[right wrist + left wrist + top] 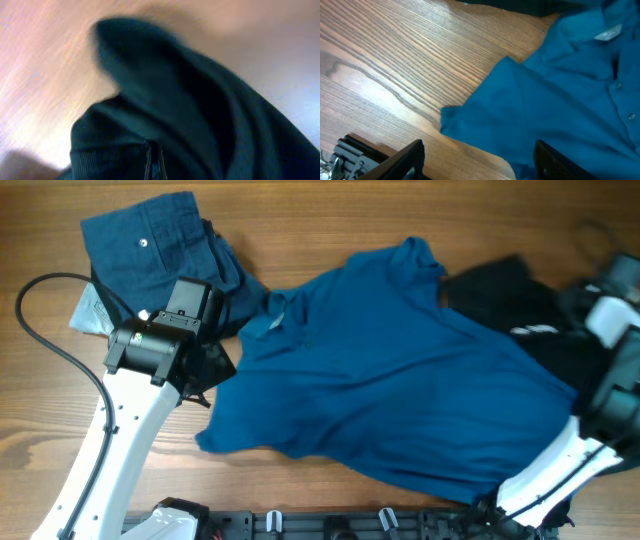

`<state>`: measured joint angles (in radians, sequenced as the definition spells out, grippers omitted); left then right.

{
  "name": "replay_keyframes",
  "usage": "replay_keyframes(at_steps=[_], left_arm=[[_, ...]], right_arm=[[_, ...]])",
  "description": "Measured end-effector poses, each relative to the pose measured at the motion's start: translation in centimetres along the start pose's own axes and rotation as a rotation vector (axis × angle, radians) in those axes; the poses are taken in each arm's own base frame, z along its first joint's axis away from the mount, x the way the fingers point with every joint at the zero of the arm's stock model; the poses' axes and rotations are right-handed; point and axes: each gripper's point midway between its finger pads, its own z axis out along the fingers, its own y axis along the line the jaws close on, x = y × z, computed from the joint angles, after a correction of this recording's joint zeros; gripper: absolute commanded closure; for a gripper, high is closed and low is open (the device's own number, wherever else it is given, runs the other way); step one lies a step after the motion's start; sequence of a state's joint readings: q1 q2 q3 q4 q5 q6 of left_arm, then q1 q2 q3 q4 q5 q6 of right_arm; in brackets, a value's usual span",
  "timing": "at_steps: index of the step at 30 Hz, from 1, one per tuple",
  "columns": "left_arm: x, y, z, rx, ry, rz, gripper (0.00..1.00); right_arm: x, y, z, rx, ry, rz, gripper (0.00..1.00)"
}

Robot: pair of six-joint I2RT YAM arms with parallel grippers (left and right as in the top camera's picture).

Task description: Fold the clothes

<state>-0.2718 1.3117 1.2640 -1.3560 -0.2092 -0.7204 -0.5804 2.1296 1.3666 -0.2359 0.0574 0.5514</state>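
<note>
The clothes lie on the wooden table. A large blue collared shirt (400,380) is spread across the middle, and folded navy trousers (150,240) with a pale button rest at the back left. My left gripper (212,370) hovers open at the shirt's left edge. In the left wrist view its fingers (405,160) straddle bare wood and a corner of the shirt (560,100) without holding anything. A black garment (505,295) lies at the right. My right gripper (155,162) is shut, pinching a fold of dark fabric (165,90). The right arm's wrist (612,315) is at the right edge.
A grey packet (88,310) lies beside the trousers, partly under the left arm. A black cable (30,320) loops at the far left. A black rail (330,525) runs along the table's front edge.
</note>
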Motion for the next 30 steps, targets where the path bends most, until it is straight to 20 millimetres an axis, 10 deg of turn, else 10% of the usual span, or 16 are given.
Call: replay_keyframes(at_steps=[5,9,13,19,24,30], left_arm=[[-0.2,-0.3,0.0,0.011,-0.008,-0.003,0.29],[-0.3,-0.3,0.0,0.014,-0.011,-0.004,0.27],[-0.3,-0.8,0.0,0.034,-0.01,-0.006,0.25],[-0.3,-1.0,0.0,0.047,-0.007,-0.006,0.23],[-0.2,-1.2,0.0,0.058,0.003,-0.006,0.23],[0.0,-1.3,0.0,0.066,0.011,-0.006,0.23]], right_arm=[[-6.3,-7.3,-0.6,0.069,-0.011,0.092,0.87],[-9.3,-1.9,-3.2,-0.184,0.008,0.007,0.82],[-3.4,2.3,-7.1,-0.31,0.274,0.014,0.92],[6.5,1.8,-8.0,-0.06,0.547,0.04,0.92],[7.3,-2.3,-4.3,0.132,0.399,0.057,0.96],[3.8,-2.7,-2.0,0.129,0.196,0.118,0.96]])
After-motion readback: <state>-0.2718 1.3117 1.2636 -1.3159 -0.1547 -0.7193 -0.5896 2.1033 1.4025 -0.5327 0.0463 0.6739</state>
